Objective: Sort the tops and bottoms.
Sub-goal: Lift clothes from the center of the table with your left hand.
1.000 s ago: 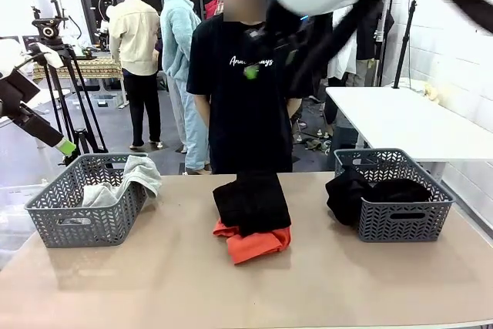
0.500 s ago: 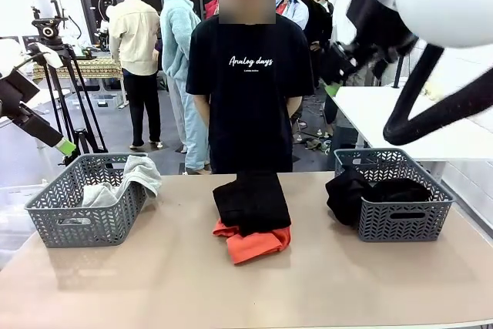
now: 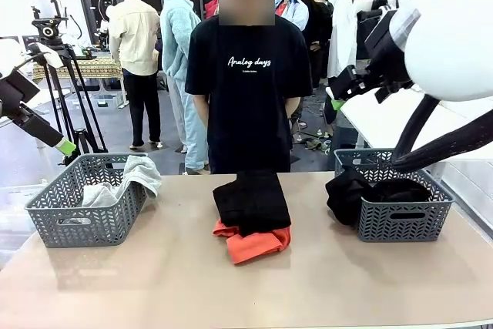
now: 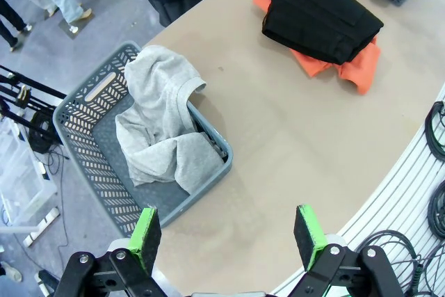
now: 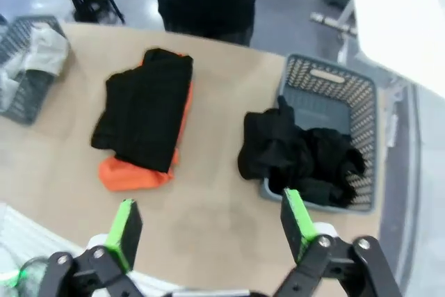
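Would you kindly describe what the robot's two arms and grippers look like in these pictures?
The left arm and right arm have white rounded shells. A thick black cable runs along the right arm. The left gripper and right gripper are black, built of jointed links with visible bolts, and each finger ends in a bright green pad.

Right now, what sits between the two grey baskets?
In the front view, a folded black garment lying on an orange-red garment, mid-table; bare tabletop either side of the pile.
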`<state>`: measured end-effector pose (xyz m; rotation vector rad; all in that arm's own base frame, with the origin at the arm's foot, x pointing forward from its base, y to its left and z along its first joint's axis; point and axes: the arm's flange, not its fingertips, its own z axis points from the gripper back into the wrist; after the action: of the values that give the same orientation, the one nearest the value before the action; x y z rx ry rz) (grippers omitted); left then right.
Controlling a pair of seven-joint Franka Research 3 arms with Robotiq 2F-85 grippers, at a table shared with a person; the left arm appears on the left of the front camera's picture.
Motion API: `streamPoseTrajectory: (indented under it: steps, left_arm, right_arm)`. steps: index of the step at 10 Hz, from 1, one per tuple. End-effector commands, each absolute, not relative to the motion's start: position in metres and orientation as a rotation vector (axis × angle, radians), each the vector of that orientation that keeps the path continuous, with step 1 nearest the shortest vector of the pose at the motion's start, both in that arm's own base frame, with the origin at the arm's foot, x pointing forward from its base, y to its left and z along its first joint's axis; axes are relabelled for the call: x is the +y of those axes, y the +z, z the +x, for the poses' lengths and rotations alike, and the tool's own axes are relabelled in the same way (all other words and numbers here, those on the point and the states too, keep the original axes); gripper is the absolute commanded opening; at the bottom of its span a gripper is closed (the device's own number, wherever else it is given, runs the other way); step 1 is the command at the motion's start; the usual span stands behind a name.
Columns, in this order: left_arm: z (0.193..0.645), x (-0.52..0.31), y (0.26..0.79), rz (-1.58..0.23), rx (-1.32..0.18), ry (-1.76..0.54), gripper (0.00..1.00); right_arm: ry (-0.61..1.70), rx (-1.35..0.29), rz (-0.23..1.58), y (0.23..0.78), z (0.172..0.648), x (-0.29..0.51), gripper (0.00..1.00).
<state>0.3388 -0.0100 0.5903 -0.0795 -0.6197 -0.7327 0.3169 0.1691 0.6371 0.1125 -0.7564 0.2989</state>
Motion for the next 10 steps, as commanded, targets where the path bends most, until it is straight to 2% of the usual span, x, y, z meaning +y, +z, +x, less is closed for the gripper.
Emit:
streamPoseTrajectory:
  steps: [1,4,5,10]
  left_arm:
    - [0.339,-0.01,0.591,-0.077,-0.619,-0.732,1.0]
    - [0.339,-0.01,0.591,-0.077,-0.619,-0.732,1.0]
    - [0.339,-0.01,0.591,-0.077,-0.619,-0.732,1.0]
    - [0.339,-0.035,0.575,-0.119,-0.575,-0.767,1.0]
  right_arm:
    - [0.352,-0.762,0.166,0.627,0.329,0.177,1.0]
    - [0.393,-0.781,0.209,0.633,0.344,0.203,1.0]
    - [0.34,-0.761,0.146,0.627,0.33,0.182,1.0]
    - [0.34,-0.761,0.146,0.627,0.33,0.182,1.0]
